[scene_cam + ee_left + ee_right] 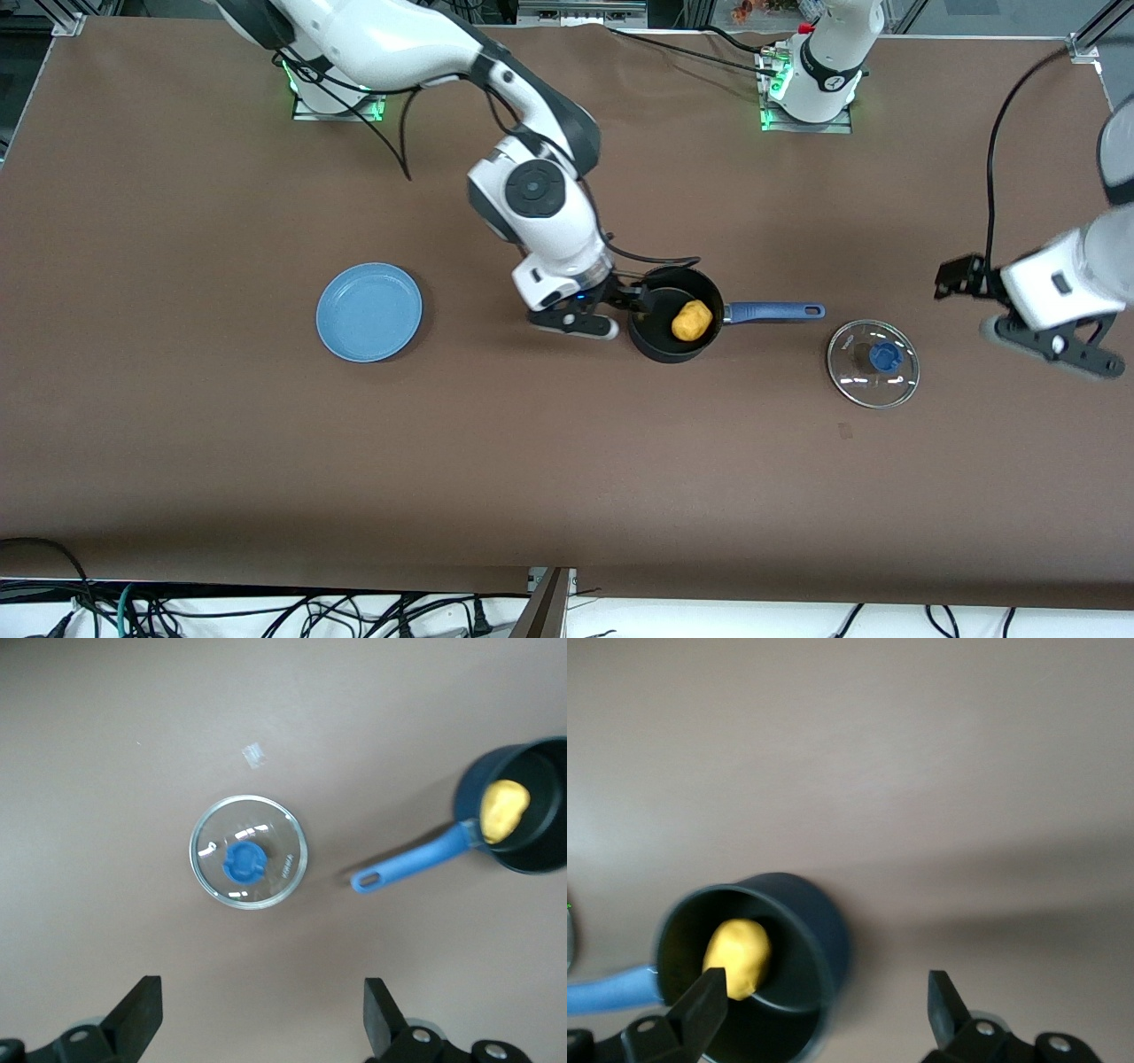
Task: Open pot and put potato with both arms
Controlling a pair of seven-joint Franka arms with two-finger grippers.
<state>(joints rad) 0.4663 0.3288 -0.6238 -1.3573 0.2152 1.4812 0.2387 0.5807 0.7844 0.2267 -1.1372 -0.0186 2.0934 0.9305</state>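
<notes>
The black pot (663, 348) with a blue handle (775, 311) stands uncovered mid-table. The yellow potato (692, 320) lies inside it. The glass lid with a blue knob (873, 363) lies flat on the table, beside the handle's end and toward the left arm's end. My right gripper (636, 301) is open and empty, over the pot's rim on the side away from the handle. Its wrist view shows the pot (826, 939) and the potato (738, 957) by one finger. My left gripper (959, 276) is open and empty, up over bare table past the lid (249, 851).
A flat light-blue plate (369, 311) lies toward the right arm's end of the table. A small pale mark (254, 753) is on the brown table near the lid. Cables run along the table's edge nearest the front camera.
</notes>
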